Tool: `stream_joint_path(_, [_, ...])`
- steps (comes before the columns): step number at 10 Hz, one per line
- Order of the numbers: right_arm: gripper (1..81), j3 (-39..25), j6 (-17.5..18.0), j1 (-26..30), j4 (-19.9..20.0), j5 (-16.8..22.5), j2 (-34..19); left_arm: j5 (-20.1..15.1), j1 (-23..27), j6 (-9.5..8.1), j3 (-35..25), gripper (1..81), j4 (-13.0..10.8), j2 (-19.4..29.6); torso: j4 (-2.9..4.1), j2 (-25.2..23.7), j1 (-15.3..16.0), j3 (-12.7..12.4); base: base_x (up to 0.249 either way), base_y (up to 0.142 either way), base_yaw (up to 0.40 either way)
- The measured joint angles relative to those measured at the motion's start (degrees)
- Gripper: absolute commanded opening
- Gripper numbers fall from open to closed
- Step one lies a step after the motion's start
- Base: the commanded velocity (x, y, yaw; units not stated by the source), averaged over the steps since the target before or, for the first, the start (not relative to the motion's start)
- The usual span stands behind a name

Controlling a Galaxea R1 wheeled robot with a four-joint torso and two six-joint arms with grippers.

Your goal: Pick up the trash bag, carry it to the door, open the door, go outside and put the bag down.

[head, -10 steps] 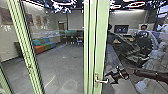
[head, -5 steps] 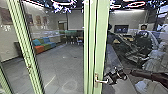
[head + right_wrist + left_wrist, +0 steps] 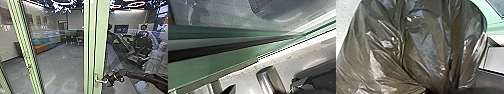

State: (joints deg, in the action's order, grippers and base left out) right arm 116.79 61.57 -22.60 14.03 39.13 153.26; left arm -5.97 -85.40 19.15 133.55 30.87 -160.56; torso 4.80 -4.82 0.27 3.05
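One glossy black plastic trash bag (image 3: 423, 45) is bulging, with many creases, right by the left pincer in the left wrist view. Its folds are drawing together close to that pincer, but I cannot tell whether the left pincer is gripping it.

One right pincer (image 3: 107, 80) is reaching in at one silver metal lever handle (image 3: 98, 79) on a wide pale-green door upright (image 3: 101, 37). In the right wrist view, its two dark fingers (image 3: 229, 89) are standing wide apart, with the handle's rounded metal bar lying between them. I cannot tell whether either is touching it.

Another pale-green upright (image 3: 25, 50) is slanting at the head view's left. Behind the glass, one orange, green and blue sofa (image 3: 45, 46) is standing by the wall, one dark rectangular screen (image 3: 121, 28) is hanging farther back, and at least one person (image 3: 143, 33) is showing at the right.
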Motion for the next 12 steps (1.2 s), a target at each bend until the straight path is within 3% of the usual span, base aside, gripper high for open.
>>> stream_joint_path(7, [81.1, 8.46, 0.0, -1.84, -0.87, 0.96, 5.81, -0.04, -0.02, 0.02, 0.44, 1.0, 0.0, -0.18, 0.0, 0.0, 0.0, 0.0, 0.0, 0.0, 0.0])
stream_joint_path(12, [81.1, 10.12, 0.0, -2.19, -3.21, 1.49, 7.22, -0.04, 0.0, 0.02, 0.77, 1.0, 0.0, -0.4, -0.02, 0.0, 0.0, 0.11, 0.0, 0.0, 0.0])
